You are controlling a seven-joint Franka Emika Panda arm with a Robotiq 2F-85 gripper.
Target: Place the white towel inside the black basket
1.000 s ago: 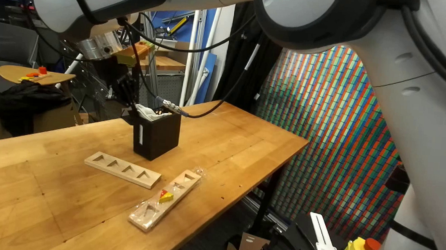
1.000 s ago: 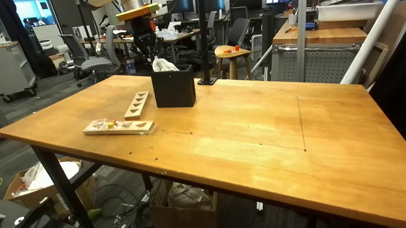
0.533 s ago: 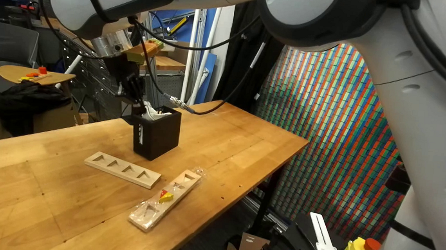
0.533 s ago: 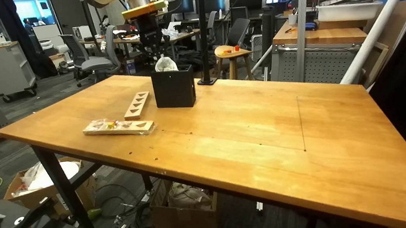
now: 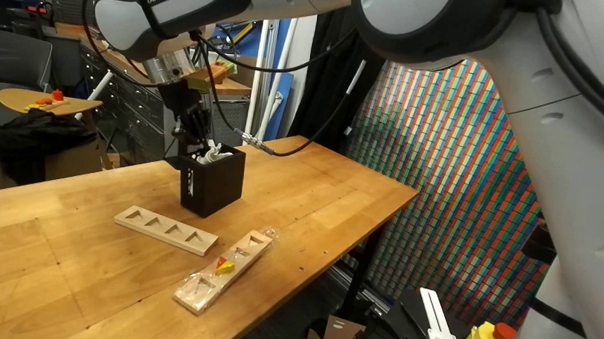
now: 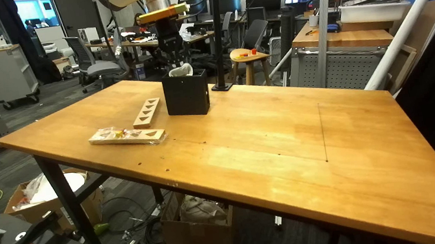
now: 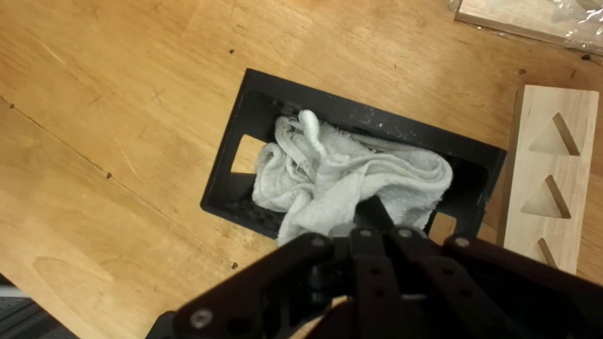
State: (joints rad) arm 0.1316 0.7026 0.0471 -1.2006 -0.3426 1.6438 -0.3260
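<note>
Wrist view, left to right: table [image 7: 118, 117]; basket [image 7: 244, 110] upright on it; towel [image 7: 330, 183] crumpled inside, one fold at rim (in both exterior views, folds stand above rim). Gripper [image 7: 373, 213] over towel, narrow, fingers together; whether tips pinch towel, cannot tell. Then wrapped block [image 7: 532, 19], only partly in view; block [image 7: 525, 179] with triangular hollows, flat on table, near basket.

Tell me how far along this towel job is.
Done: most of the white towel looks bunched inside the black basket. In hand: the shut gripper is at the towel, possibly pinching it. Left: likely tucking in the fold showing above the basket, then withdrawing.
</note>
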